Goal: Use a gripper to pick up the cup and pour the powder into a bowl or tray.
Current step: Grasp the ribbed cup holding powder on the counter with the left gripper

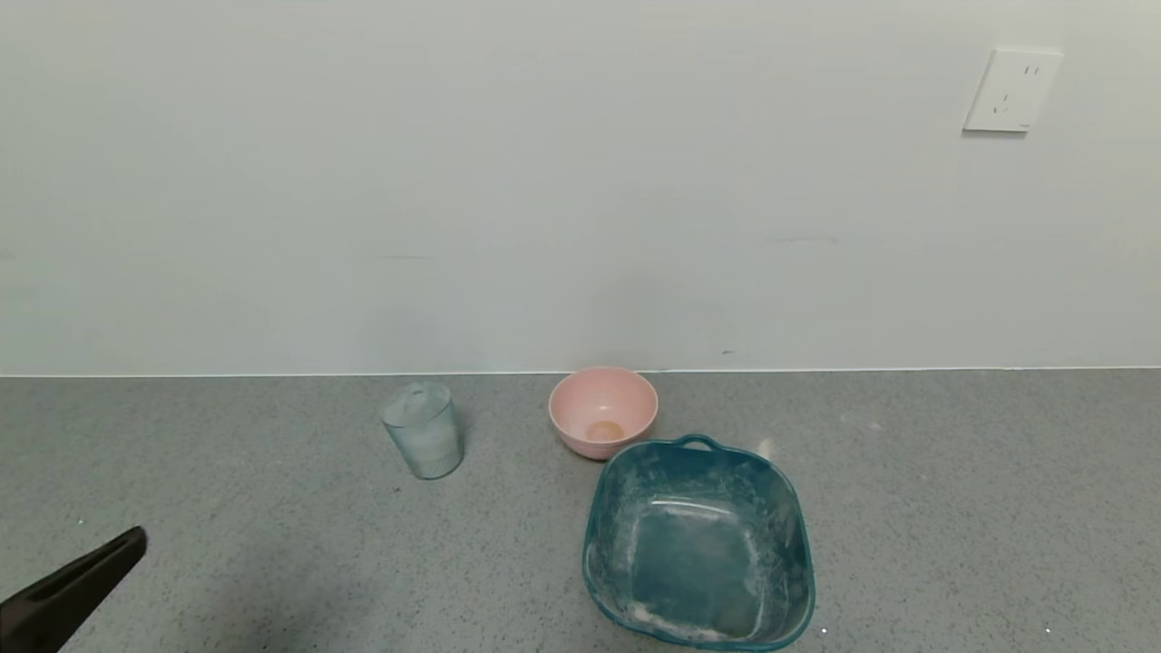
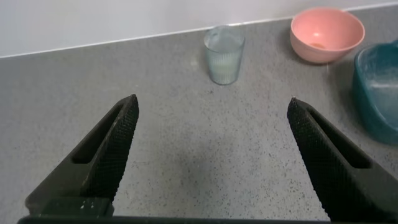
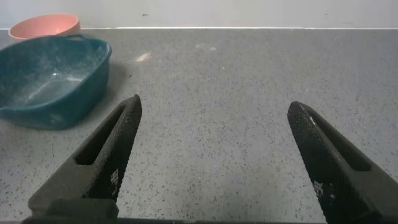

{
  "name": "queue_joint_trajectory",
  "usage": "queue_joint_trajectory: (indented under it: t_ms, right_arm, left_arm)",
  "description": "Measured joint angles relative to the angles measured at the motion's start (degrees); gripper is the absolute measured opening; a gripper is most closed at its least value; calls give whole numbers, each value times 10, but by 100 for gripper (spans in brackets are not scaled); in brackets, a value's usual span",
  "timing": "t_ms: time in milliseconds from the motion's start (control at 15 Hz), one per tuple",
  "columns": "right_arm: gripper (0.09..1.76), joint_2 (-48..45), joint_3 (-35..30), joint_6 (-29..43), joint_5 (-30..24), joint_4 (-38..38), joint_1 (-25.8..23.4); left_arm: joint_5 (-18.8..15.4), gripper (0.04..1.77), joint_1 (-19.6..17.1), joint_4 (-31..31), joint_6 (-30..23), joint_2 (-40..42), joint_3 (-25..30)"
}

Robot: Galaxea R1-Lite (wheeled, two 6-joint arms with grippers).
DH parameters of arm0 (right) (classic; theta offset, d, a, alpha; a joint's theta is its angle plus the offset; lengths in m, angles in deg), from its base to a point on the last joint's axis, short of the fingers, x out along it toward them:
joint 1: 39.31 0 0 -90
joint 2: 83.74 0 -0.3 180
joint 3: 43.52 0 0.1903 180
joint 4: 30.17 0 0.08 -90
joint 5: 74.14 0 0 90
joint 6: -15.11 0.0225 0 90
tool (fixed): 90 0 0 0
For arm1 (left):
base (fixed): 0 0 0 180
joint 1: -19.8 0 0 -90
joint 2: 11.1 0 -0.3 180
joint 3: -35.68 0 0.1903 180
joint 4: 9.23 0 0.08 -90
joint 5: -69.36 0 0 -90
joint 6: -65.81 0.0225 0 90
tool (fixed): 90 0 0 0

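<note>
The cup (image 1: 423,429), a clear ribbed tumbler hazy with whitish powder, stands upright on the grey counter near the wall. It also shows in the left wrist view (image 2: 224,55). The pink bowl (image 1: 602,411) sits to its right, close to the wall, and shows in the left wrist view (image 2: 327,33) and the right wrist view (image 3: 45,26). My left gripper (image 2: 212,106) is open and empty, well short of the cup; one fingertip (image 1: 118,551) shows at the head view's lower left. My right gripper (image 3: 214,107) is open and empty over bare counter, out of the head view.
A teal squarish tub (image 1: 697,544) with handles and white residue sits in front of the pink bowl, also in the right wrist view (image 3: 50,78). A white wall with a socket (image 1: 1011,90) bounds the counter at the back.
</note>
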Motion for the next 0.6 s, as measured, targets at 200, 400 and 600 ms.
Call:
queue_joint_trajectory:
  t_ms: [200, 400, 600]
  right_arm:
    - [171, 0, 0, 0, 0, 0, 0]
    - [171, 0, 0, 0, 0, 0, 0]
    - [171, 0, 0, 0, 0, 0, 0]
  left_arm:
    - [-18, 172, 0, 2, 17, -113, -26]
    - [-19, 172, 13, 35, 22, -202, -18]
    - [-19, 172, 21, 141, 22, -285, 18]
